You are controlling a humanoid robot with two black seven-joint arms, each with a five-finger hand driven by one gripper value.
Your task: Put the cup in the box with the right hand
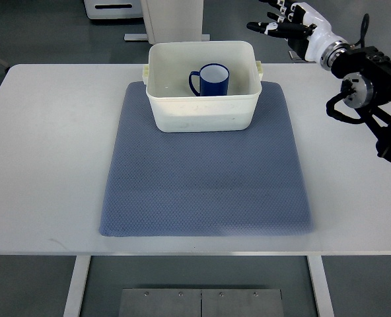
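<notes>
A dark blue cup with a white inside stands upright in the white plastic box, its handle pointing left. The box sits on the far part of a blue-grey mat. My right hand hovers above and to the right of the box, beyond the table's far edge. Its fingers are spread and hold nothing. The right arm comes in from the right edge. No left arm shows.
The white table carries the mat and the box. Behind the table stand a white pillar base and a white unit on the grey floor.
</notes>
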